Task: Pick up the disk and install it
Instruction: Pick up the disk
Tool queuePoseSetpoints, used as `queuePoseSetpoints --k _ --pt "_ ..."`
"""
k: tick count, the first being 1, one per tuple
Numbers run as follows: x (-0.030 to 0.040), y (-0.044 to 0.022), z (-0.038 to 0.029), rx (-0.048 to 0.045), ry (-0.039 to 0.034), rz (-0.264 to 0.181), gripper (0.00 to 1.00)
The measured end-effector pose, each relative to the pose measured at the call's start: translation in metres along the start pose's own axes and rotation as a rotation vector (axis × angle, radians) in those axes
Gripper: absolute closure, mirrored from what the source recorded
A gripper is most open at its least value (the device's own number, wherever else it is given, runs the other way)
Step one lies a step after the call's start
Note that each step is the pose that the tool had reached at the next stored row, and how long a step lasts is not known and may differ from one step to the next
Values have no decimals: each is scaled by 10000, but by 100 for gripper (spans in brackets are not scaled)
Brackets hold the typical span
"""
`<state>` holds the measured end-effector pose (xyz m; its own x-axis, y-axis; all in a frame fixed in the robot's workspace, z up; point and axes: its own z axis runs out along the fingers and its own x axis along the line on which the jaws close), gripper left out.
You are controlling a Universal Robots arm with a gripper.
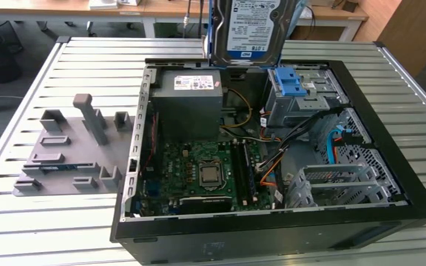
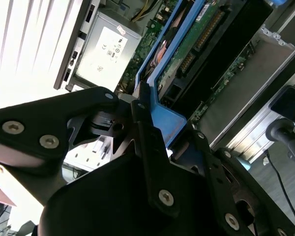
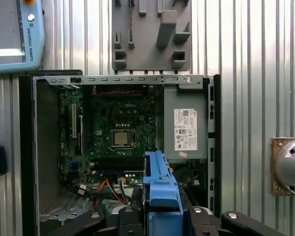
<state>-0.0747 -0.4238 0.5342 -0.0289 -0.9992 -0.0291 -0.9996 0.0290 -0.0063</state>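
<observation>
- One table [image 1: 72, 61] of slatted metal carries everything.
- One open computer case [image 1: 272, 233] lies on its side at the middle of the exterior view.
- One grey fixture [image 1: 72, 160] with upright pegs sits on the table at 9 o'clock of the case, just beside its wall.
- One power supply [image 1: 191, 94] fills the case's 11 o'clock corner. One motherboard [image 1: 198, 166] lies at 7 o'clock of it.
- Two metal cages are inside the case. One cage [image 1: 313, 94] at 1 o'clock has a blue latch [image 1: 290, 83] on top, and a second cage [image 1: 339, 183] is at 4 o'clock.
- One disk [image 1: 257, 27] hangs upright at 12 o'clock in the exterior view. It is lifted clear of the table and sits above the case's far rim, with its label facing the camera.
- One gripper [image 3: 160, 219] is closed on the end of the disk's blue carrier in the first wrist view. Its fingers [image 2: 140, 105] press that bracket in the second wrist view, so it has firm hold of the disk.
- One loose bundle of cables [image 1: 272, 166] runs between the motherboard and the cages.
- The step in hand looks like carrying the disk toward a cage, probably the one at 1 o'clock. I cannot tell the bay's opening from here.
- To do it well, I judge the disk should stay square to the cage's rails, with the carrier's sides parallel to them.
- The cables are the likely snag. Approaching from the open side, away from them, would suit.
- The grip is at one end only, so slow travel would limit swing.
</observation>
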Motion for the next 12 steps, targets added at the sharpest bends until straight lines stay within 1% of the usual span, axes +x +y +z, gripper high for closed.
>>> queuePoseSetpoints --k 8,12 --pt "13 -96 1 0 -1 0 63" --pt "38 -116 4 0 0 0 63"
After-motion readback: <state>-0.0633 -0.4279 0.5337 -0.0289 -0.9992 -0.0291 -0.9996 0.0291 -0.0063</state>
